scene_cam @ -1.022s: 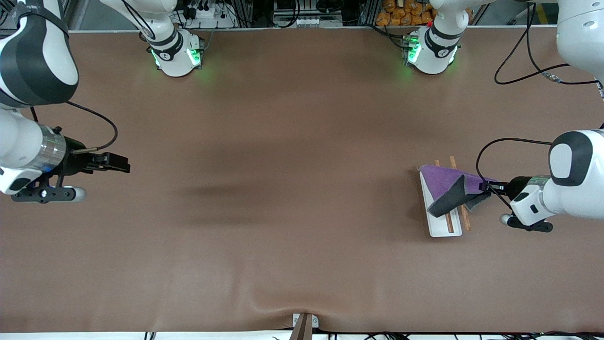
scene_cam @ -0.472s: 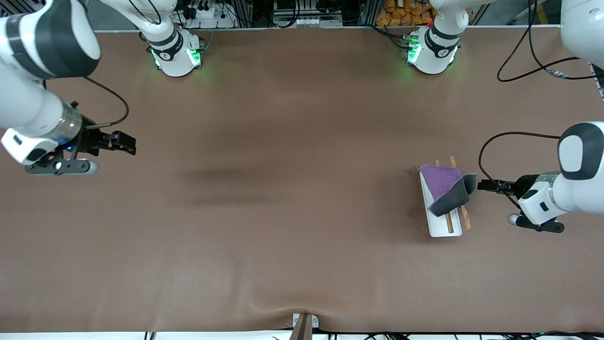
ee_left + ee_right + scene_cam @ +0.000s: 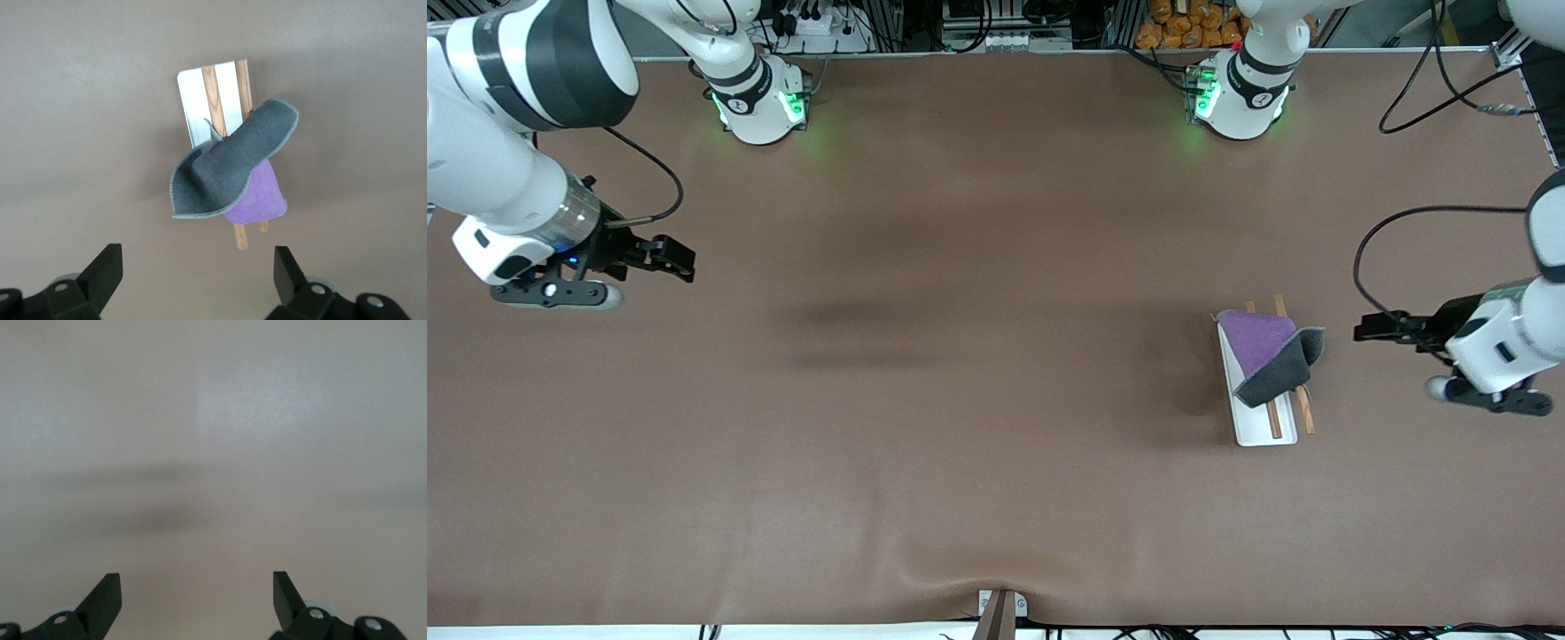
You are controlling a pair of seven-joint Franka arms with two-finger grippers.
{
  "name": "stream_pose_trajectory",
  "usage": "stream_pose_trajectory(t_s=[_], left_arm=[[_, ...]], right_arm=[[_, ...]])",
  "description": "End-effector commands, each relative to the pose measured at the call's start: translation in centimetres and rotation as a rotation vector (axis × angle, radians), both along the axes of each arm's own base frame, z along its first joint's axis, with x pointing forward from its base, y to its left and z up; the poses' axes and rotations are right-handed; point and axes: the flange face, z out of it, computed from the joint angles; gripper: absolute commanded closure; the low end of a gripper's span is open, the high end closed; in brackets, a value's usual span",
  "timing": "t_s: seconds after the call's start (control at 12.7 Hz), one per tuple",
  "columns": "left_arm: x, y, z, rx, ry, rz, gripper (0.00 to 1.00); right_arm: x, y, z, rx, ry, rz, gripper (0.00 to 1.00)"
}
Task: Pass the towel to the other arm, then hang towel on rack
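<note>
- Since a second ago your left gripper (image 3: 1362, 331) has let go of the towel (image 3: 1270, 359) and backed off toward its own end of the table; the right gripper (image 3: 680, 260) has drifted up toward its base.
- You can see the towel draped over the rack (image 3: 1263, 425), purple face toward the bases, grey flap hanging toward the left arm's side.
- Your left gripper's fingers are spread wide and empty in the left wrist view, with the towel (image 3: 230, 163) and rack (image 3: 200, 100) straight ahead of them.
- Your right gripper (image 3: 197, 597) is also spread, holding nothing, over bare table (image 3: 960, 356) well apart from the rack.
- If the towel needs a nudge, the left arm is much the nearer; the rack's rails run along the near-far line, crosswise to that gripper's reach.
- Judging by the drape, the hanging looks done.
</note>
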Motion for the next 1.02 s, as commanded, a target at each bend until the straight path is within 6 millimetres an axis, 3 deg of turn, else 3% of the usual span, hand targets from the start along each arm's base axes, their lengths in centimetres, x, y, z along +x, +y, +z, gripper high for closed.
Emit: stream_pose_trajectory(t_s=[0.0, 0.16, 0.24, 0.31, 0.47, 0.63, 0.71, 0.79, 0.94], left_arm=[[-1.0, 0.2, 3.8, 0.048, -0.015, -0.005, 0.0], [-1.6, 0.3, 5.3, 0.108, 0.005, -0.02, 0.0], [-2.5, -0.1, 7.9, 0.117, -0.031, -0.017, 0.0], [-3.1, -0.5, 9.2, 0.116, -0.048, -0.029, 0.0], [-4.4, -1.7, 11.3, 0.115, -0.055, -0.039, 0.0], [-5.2, -2.0, 12.8, 0.12, -0.075, -0.015, 0.0], [-6.0, -2.8, 13.8, 0.126, -0.089, -0.006, 0.0], [-6.6, -5.1, 14.1, 0.134, -0.097, -0.01, 0.0], [-7.4, -6.2, 14.6, 0.146, -0.11, 0.07, 0.0]], right_arm=[[0.1, -1.0, 2.8, 0.015, -0.054, -0.028, 0.0], [1.5, -2.3, 2.8, 0.034, -0.022, -0.043, 0.0], [2.1, -2.7, 3.9, 0.041, -0.013, -0.047, 0.0], [3.0, -3.0, 4.4, 0.051, -0.005, -0.049, 0.0], [3.0, -2.3, 5.4, 0.038, -0.006, -0.032, 0.0], [2.8, -2.7, 6.2, 0.039, -0.02, -0.008, 0.0], [2.9, -3.0, 7.1, 0.041, -0.036, 0.024, 0.0], [2.7, -3.6, 7.5, 0.041, -0.022, 0.037, 0.0], [2.9, -4.2, 7.3, 0.043, -0.022, 0.033, 0.0]])
